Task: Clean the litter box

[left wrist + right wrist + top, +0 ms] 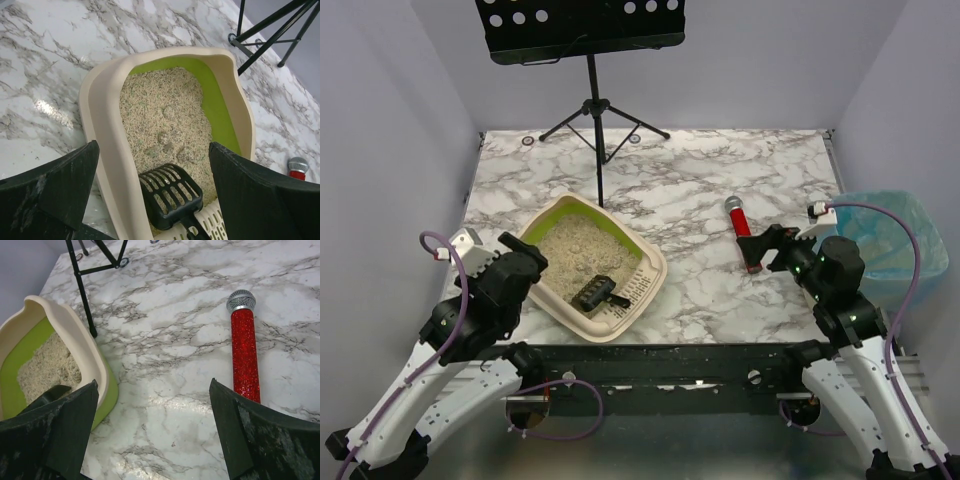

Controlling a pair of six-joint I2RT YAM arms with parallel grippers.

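The litter box (655, 262) is a beige tray with a lime-green inner rim, full of tan granules, on the marble table left of centre. A black slotted scoop (596, 292) lies in its near end, head on the granules, handle over the slotted grille. A few grey clumps (165, 145) sit just beyond the scoop (170, 194). My left gripper (523, 262) is open and empty beside the box's near-left rim (102, 125). My right gripper (767, 248) is open and empty over bare marble; the box's rim (82, 342) shows at its left.
A red glitter microphone (740, 226) lies just left of my right gripper, also in the right wrist view (245, 352). A black music stand (596, 110) stands behind the box. A bin lined with a blue bag (895, 235) sits off the table's right edge.
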